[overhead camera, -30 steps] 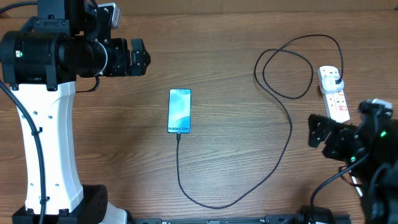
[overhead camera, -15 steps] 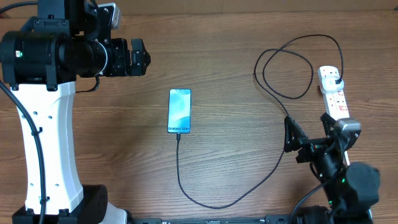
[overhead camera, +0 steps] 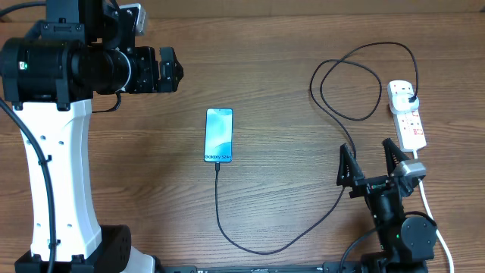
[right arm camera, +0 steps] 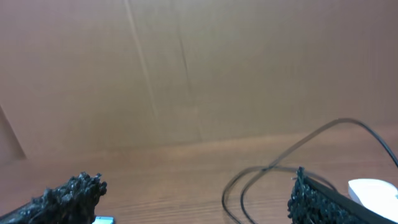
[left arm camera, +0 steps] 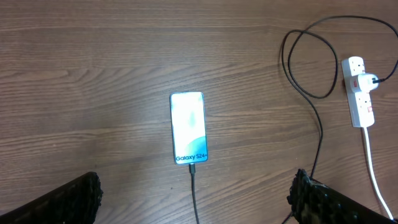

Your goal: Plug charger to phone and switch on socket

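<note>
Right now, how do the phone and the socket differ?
The phone is black-edged with a lit blue screen; the socket is white with red marks. The phone lies at centre; the socket near the right edge. The cable meets the phone's near end but the socket's middle outlet. Both lie flat, about equal in length.

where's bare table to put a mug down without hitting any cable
Widest bare wood lies between the phone and the charger cable's loop, above its low curve. Also free: left of the phone, up to the white arm base. Crowded: the right side, around the socket and right gripper.
</note>
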`<state>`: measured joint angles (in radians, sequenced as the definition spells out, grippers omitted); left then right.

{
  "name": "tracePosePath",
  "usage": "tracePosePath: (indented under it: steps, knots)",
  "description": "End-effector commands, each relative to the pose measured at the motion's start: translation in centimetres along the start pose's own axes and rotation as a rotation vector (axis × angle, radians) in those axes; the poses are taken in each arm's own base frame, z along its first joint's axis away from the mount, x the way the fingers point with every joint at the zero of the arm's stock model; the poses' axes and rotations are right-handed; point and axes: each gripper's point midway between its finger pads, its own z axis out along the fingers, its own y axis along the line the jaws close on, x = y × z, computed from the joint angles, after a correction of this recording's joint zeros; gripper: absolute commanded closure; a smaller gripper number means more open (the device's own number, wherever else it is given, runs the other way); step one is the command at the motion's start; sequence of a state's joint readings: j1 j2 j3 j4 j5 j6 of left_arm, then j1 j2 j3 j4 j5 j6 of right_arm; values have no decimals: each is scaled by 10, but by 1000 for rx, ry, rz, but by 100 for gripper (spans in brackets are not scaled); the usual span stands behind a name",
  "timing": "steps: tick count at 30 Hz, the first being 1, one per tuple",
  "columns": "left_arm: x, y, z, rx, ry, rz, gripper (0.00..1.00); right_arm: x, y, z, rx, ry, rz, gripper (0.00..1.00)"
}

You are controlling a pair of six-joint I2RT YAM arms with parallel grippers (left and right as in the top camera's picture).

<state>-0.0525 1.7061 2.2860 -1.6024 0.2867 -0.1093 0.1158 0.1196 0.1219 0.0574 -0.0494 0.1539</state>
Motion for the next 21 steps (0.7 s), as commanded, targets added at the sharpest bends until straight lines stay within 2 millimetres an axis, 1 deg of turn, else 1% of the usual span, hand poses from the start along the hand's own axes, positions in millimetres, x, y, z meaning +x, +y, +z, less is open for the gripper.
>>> tracePosePath:
  steps: [1,5,9,11,13,15,16,21]
  knots:
    - [0,-4,-5,3,-12,8,1,9,-1,-1,-7,-26,6,0]
    - [0,-4,-5,3,-12,8,0,16,-4,-3,-5,-51,4,0]
    - [0,-4,-5,3,-12,8,0,18,-6,-6,8,-47,5,0]
    - [0,-4,-5,3,-12,8,0,25,-7,-5,14,-17,7,0]
    - [0,-4,-5,3,-12,8,1,40,-10,-6,22,42,10,0]
    - [0,-4,-5,3,-12,8,0,60,-11,-7,26,123,16,0]
    - [0,-4,-5,3,-12,8,1,63,-11,-8,25,136,19,0]
    - [0,-4,-5,3,-12,8,0,62,-11,-8,26,133,19,0]
